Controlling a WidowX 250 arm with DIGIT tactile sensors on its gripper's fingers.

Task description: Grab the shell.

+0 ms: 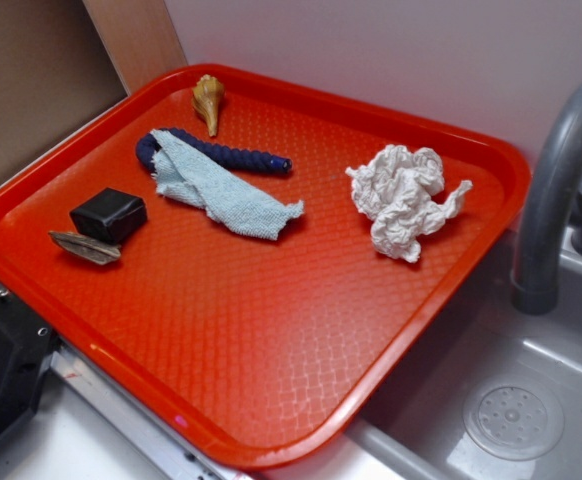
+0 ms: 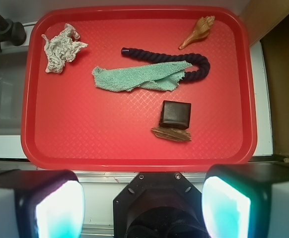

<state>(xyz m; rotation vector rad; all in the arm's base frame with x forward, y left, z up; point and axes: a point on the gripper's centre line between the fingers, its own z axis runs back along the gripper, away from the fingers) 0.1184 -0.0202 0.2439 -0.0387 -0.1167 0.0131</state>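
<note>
Hand (image 2: pixel 143 198) hanging spread wide and empty over the near rim of the red tray (image 2: pixel 134 144). Shell (image 2: pixel 198 31) lying at the tray's far corner, well apart from the hand, just beyond the dark rope (image 2: pixel 184 62) and teal cloth (image 2: pixel 139 78).

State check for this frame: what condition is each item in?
shell: lying on its side, untouched
rope: curved, partly under the cloth
cloth: rumpled, draped over rope
paper wad: crumpled
black box: closed, touching the brown sliver
gripper: open, empty
</note>
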